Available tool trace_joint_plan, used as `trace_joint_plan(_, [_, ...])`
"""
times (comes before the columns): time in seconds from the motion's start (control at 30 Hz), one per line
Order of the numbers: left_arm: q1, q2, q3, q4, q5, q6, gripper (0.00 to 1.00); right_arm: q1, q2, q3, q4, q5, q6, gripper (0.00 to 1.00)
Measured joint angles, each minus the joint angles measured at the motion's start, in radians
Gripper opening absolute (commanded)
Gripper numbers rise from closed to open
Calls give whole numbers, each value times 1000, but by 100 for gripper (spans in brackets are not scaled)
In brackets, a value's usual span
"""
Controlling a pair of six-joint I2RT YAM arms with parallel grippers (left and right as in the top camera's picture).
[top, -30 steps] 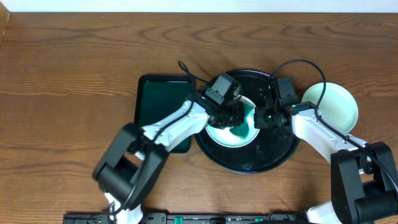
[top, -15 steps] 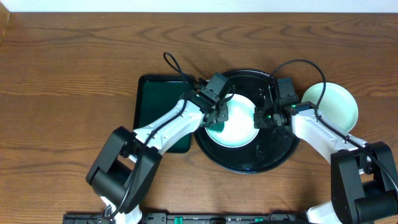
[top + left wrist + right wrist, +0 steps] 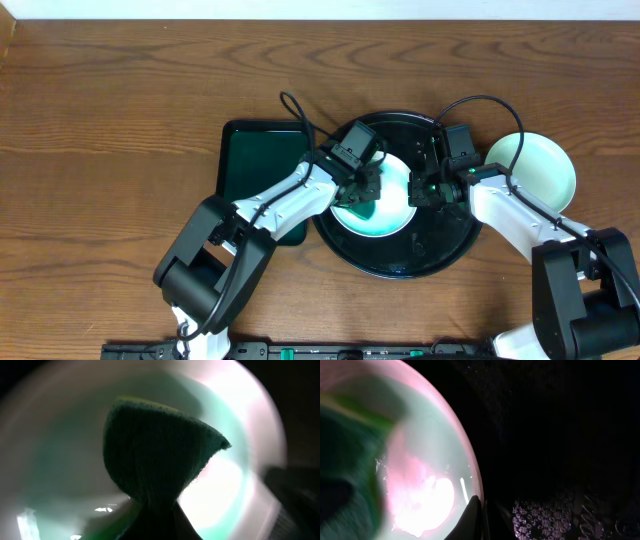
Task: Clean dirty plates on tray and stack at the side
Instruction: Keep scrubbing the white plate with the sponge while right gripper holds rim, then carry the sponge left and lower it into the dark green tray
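Plate [image 3: 396, 203] on tray [image 3: 442, 246], left claw [image 3: 362, 195] gripping sponge [image 3: 160, 455] on it, right claw [image 3: 427, 189] pinching rim

Probably a robotics lab, robot arms [image 3: 285, 198], plain wooden table [image 3: 120, 100]

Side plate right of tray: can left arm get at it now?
Probably not: left gripper holds the sponge, and the right arm, pinching the tray plate, lies between it and the side plate.
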Motion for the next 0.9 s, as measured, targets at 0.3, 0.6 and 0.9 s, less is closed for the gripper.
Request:
trace_joint_plan(0.3, [-21,-8,0,18,146,4,8,0,0,0,1,-1,0,1])
trace_joint_plan(0.6, [74,-231,0,-53,171,57,8,0,0,0,1,-9,0,1])
trace_joint_plan(0.9, [333,-334,0,-310,134,156,8,4,0,0,2,-12,0,1])
